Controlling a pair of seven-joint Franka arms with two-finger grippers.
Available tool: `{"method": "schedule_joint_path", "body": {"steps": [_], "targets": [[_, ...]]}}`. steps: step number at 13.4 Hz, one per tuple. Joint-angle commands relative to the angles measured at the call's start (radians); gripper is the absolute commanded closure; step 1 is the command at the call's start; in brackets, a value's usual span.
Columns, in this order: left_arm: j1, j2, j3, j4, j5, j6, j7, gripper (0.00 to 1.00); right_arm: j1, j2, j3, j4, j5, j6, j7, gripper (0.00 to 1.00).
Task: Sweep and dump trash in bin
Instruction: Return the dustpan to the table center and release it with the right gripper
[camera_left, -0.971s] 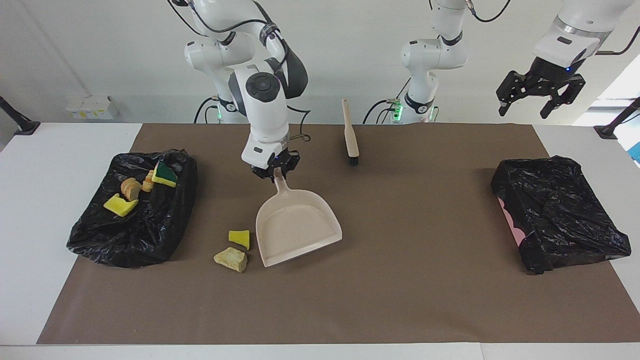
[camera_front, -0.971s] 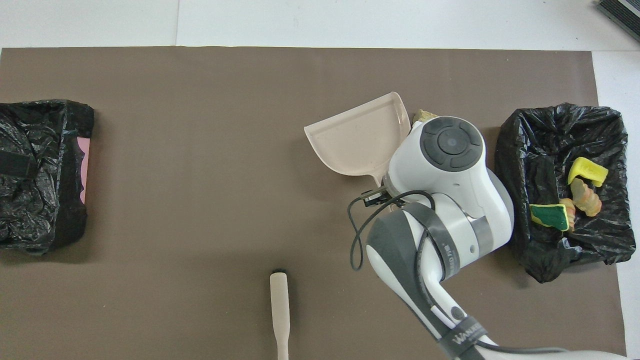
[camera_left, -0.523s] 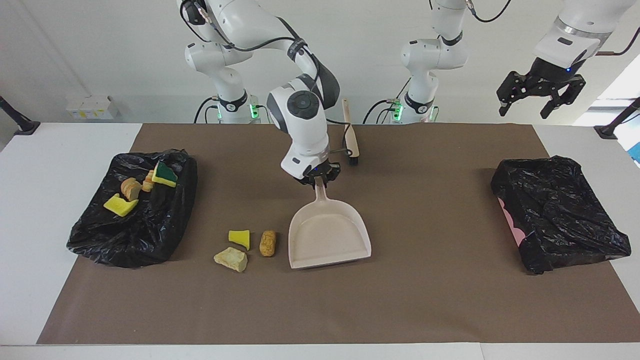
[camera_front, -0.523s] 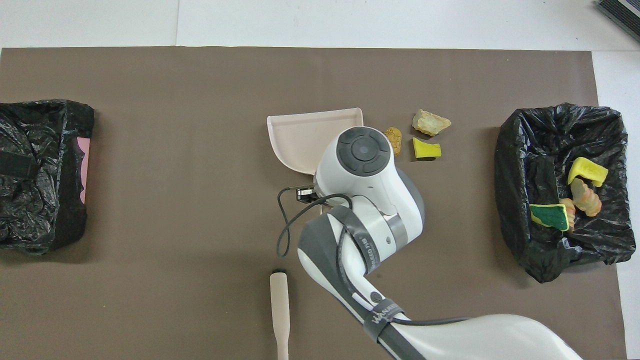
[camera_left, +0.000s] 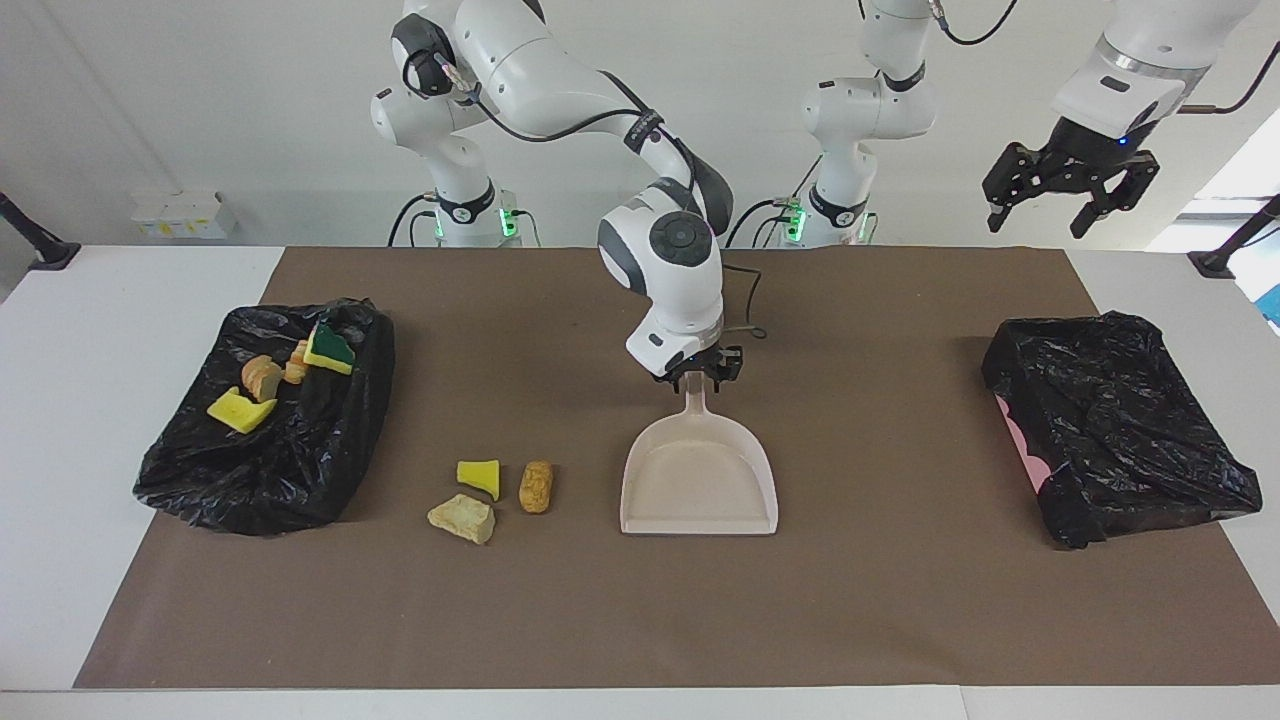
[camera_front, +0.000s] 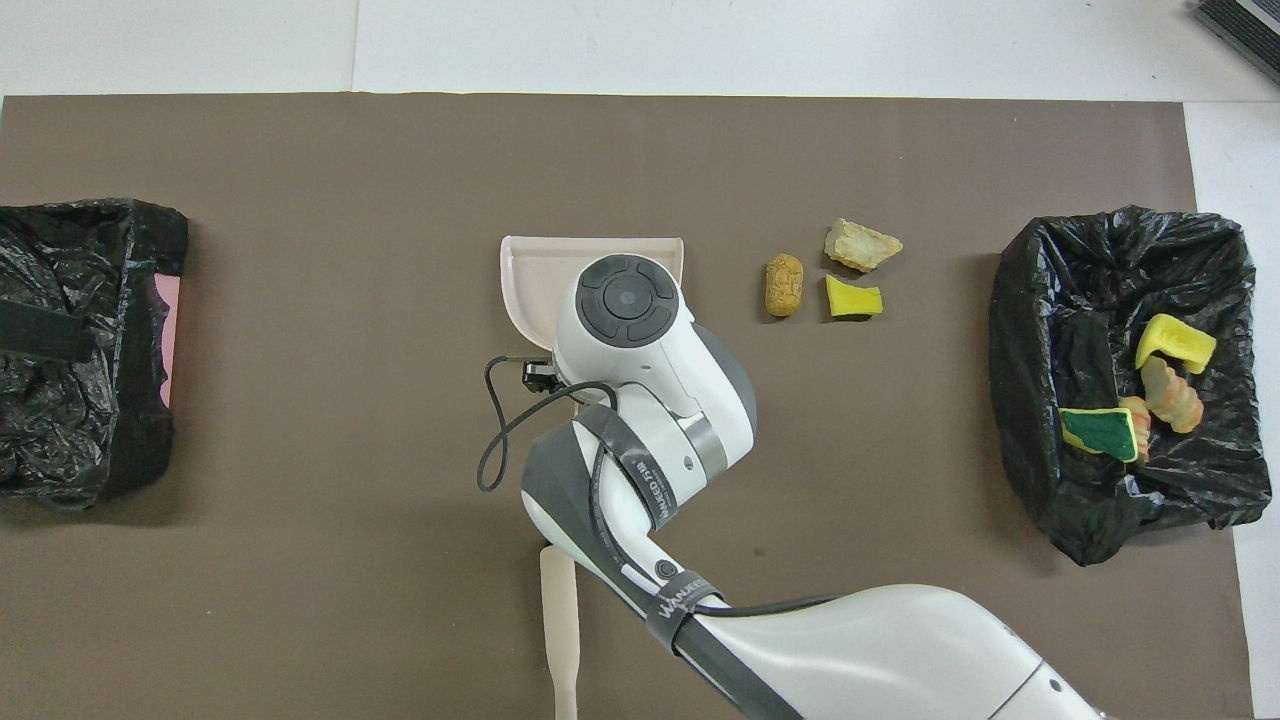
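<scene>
Three pieces of trash lie loose on the brown mat (camera_left: 900, 600): a yellow sponge chunk (camera_left: 479, 476), a tan lump (camera_left: 462, 519) touching or just beside it at about twelve o'clock in the overhead view, and a brown lump (camera_left: 536, 486) just beside the chunk at nine o'clock in that view. Four more pieces sit inside the black-lined bin (camera_left: 200, 470) at the right arm's end of the counter, at three o'clock of the loose ones seen from overhead: a yellow sponge piece (camera_left: 238, 410), a bread-like lump (camera_left: 262, 377), a small orange scrap (camera_left: 296, 364) and a green-faced sponge (camera_left: 329, 350). At nine o'clock of the brown lump in the overhead view, near it but apart, the beige dustpan (camera_left: 700, 480) lies flat on the mat, its open mouth pointing to twelve o'clock and its handle to six o'clock, toward the robots. The right claw (camera_left: 700, 375) is down at the end of that handle; whether it grips the handle or has let go cannot be told. At six o'clock of the dustpan, nearer to the robots, the beige brush (camera_front: 560, 620) lies on the mat, partly covered by the right arm. A second black-lined bin (camera_left: 1120, 440) stands at the left arm's end of the counter. The left claw (camera_left: 1075, 190) waits high over that end, jaws spread wide and holding nothing.
</scene>
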Motion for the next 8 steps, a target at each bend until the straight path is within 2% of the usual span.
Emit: {"method": "schedule_joint_path", "body": {"steps": [1, 5, 8], "targets": [[-0.035, -0.018, 0.007, -0.026, 0.003, -0.004, -0.009, 0.00, -0.002, -0.073, 0.002, -0.042, 0.009, -0.090, -0.001, 0.00], [-0.047, -0.020, 0.005, -0.040, 0.003, 0.019, -0.007, 0.00, 0.074, -0.248, 0.010, -0.235, 0.020, -0.109, 0.014, 0.00], [-0.107, -0.018, 0.005, -0.099, 0.003, 0.095, -0.012, 0.00, 0.151, -0.346, 0.009, -0.374, 0.023, -0.083, 0.025, 0.00]]}}
